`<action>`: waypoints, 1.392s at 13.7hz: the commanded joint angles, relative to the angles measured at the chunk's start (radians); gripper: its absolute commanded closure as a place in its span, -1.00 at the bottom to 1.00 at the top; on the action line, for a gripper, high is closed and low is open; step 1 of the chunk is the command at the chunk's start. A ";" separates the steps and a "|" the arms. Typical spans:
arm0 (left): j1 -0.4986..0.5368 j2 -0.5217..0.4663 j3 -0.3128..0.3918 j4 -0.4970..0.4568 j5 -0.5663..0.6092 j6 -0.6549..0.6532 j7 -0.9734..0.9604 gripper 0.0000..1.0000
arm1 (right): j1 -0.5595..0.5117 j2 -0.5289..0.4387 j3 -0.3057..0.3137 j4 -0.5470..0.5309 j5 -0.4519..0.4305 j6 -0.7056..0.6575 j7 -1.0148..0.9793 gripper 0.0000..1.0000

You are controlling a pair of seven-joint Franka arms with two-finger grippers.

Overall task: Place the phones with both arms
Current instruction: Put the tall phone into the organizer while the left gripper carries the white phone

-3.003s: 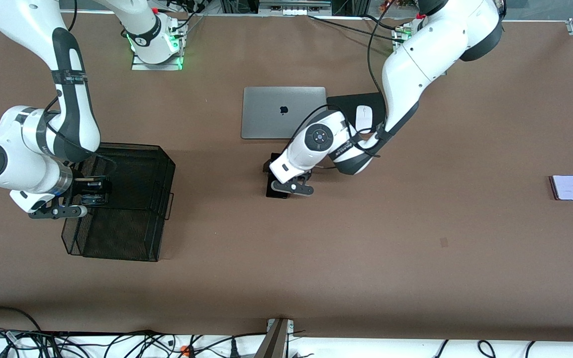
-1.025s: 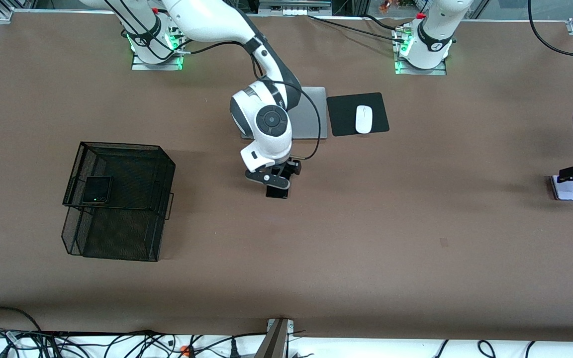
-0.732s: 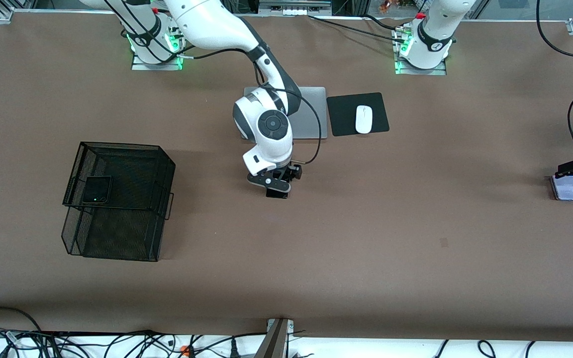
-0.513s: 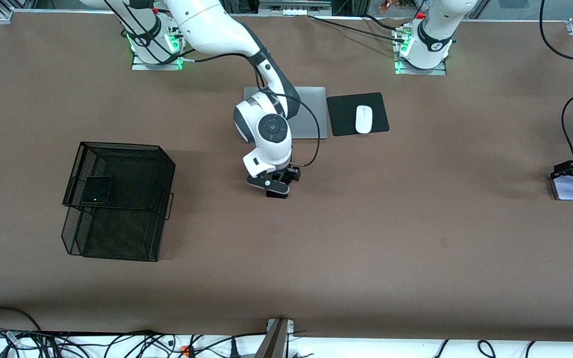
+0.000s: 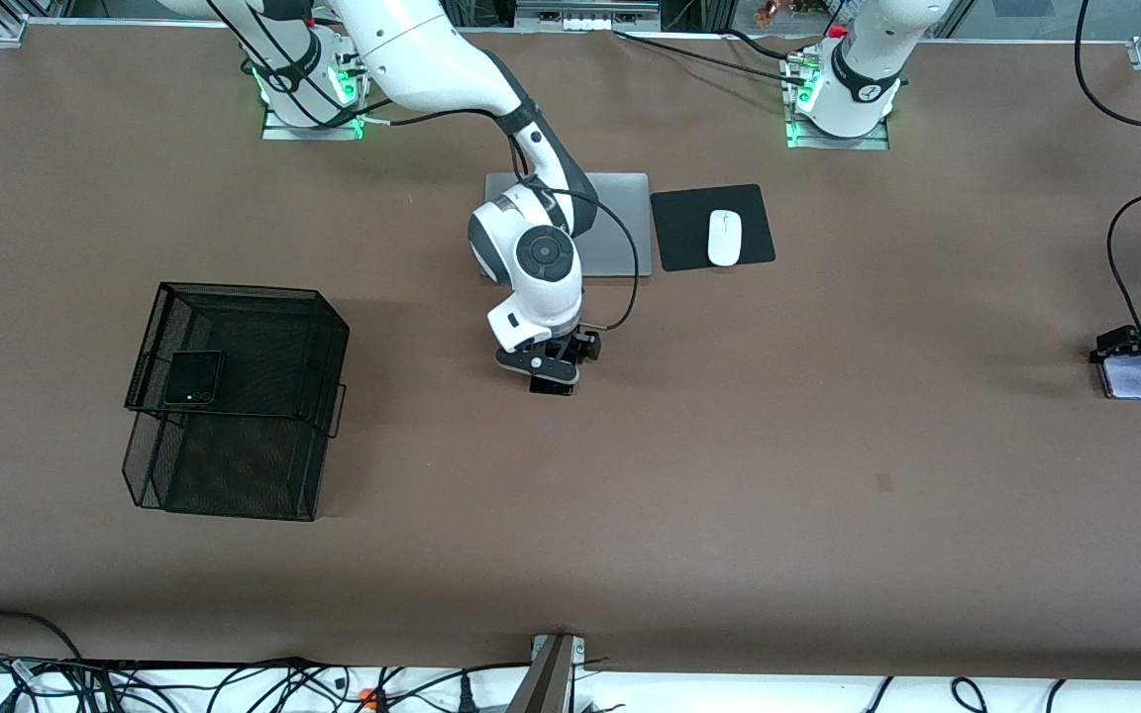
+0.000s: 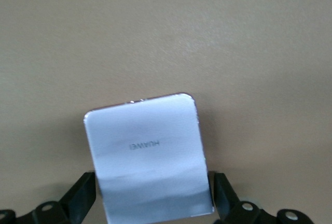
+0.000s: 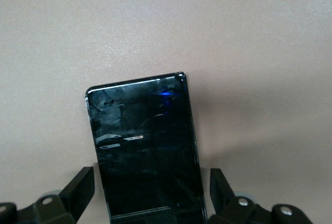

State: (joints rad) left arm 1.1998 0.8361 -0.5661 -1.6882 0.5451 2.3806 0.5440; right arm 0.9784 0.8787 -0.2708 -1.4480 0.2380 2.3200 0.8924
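The long black slab phone (image 5: pixel 554 387) lies mid-table. My right gripper (image 5: pixel 551 370) is low over it and open. In the right wrist view the slab phone (image 7: pixel 142 146) sits between the fingers (image 7: pixel 78 193) with gaps on both sides. The pale lavender-white flip phone (image 5: pixel 1128 377) lies at the left arm's end of the table. My left gripper (image 5: pixel 1130 362) is low over it and open. In the left wrist view the fingers (image 6: pixel 83 198) straddle that phone (image 6: pixel 142 146). The black flip phone (image 5: pixel 192 378) lies in the black mesh basket (image 5: pixel 244 289).
A silver laptop (image 5: pixel 620 238), partly covered by the right arm, lies farther from the camera than the slab phone. Beside it a white mouse (image 5: pixel 724 238) rests on a black pad (image 5: pixel 684 233). The basket stands toward the right arm's end.
The right arm left the black flip phone in the basket and came over the slab phone, then lowered. The left arm went from the slab phone to the lavender phone.
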 commanded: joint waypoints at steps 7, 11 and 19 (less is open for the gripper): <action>-0.008 0.041 -0.006 0.053 0.003 -0.001 -0.006 0.14 | 0.003 -0.047 -0.007 0.007 0.006 -0.062 -0.072 1.00; -0.035 0.025 -0.012 0.061 0.006 -0.017 -0.007 0.36 | -0.004 -0.122 -0.077 0.098 0.013 -0.331 -0.122 1.00; -0.241 -0.037 -0.052 0.364 0.013 -0.544 -0.006 0.36 | -0.017 -0.455 -0.490 -0.128 0.017 -0.620 -0.741 1.00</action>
State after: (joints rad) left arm 1.0341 0.8271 -0.6291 -1.4157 0.5451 1.9704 0.5384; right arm 0.9501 0.5252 -0.6895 -1.4329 0.2399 1.6857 0.2876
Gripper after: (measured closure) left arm 0.163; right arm 0.203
